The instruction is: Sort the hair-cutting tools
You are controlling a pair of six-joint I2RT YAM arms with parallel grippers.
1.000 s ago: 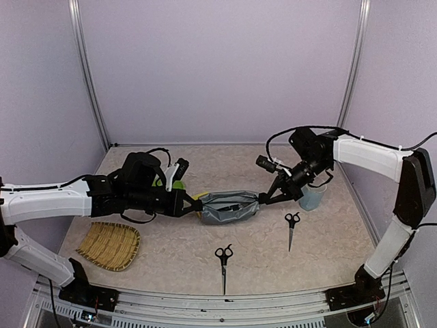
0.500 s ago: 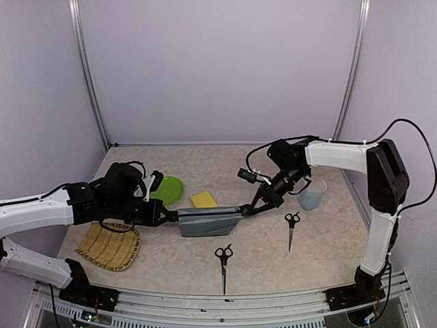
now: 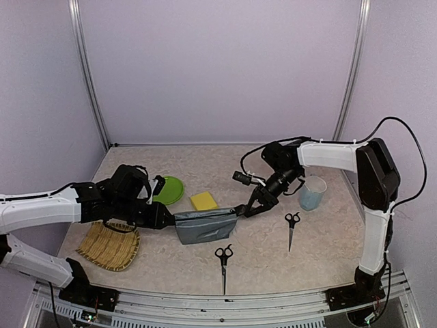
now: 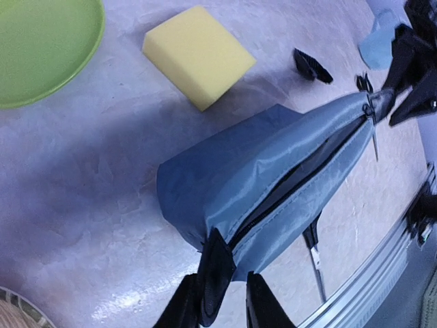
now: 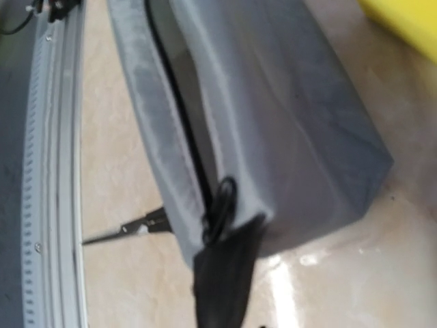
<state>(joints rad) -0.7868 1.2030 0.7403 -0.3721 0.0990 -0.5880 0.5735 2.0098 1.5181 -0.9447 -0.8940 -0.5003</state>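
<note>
While the pouch [image 3: 203, 225] is stretched between both arms at lower centre of the top view, its left end is between the left claw's open fingers. Its right end is at the right claw [image 3: 244, 210], open at the zip pull. Whether the pouch rests on the surface [image 3: 273, 164] cannot be told. In the left wrist view the zip [image 4: 300, 174] is seen parted along the top edge. The near scissors [image 3: 223, 263] are laid below the pouch, blades pointed at the bottom edge. The right scissors [image 3: 291, 227] are laid further right, just below the cup [image 3: 312, 193]. A small black guard [image 4: 313, 65] is seen at upper right of the left wrist view. The sponge [image 3: 203, 200] is set just above the pouch, with the plate [image 3: 167, 189] to its left and the basket [image 3: 109, 244] at lower left.
</note>
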